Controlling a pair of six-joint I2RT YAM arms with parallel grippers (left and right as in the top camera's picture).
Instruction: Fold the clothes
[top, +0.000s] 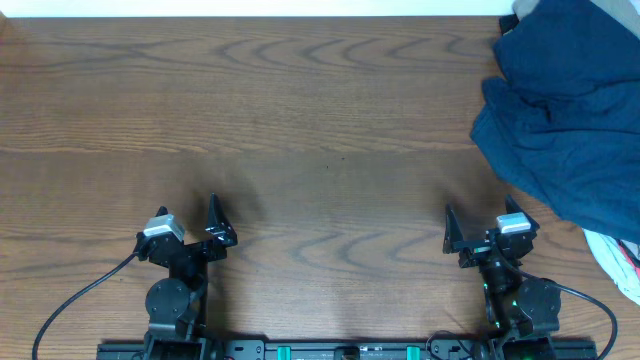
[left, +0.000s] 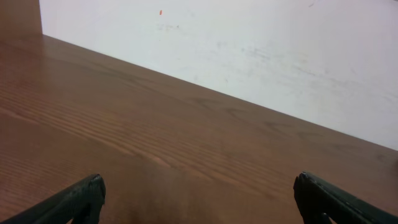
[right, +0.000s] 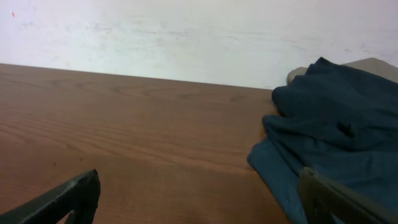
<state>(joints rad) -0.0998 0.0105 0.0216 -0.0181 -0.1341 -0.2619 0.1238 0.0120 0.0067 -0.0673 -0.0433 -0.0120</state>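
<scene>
Item: blue garment (top: 560, 110), heaped at the far right corner of the table (top: 300, 120). Probably soft, light and limp; you pinch its near hem edge. Left gripper (left: 199, 183) and right gripper (right: 199, 177): both spread wide, empty.

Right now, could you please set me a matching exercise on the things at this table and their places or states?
Things: 1 blue garment; 2 left hand; 3 right hand; 4 white cloth.
Descriptions: A open, no fabric in its view; B large crumpled heap, far right; C small patch beside the blue heap; D open, blue fabric ahead.
Pairs: 1-B, 2-A, 3-D, 4-C.
</scene>
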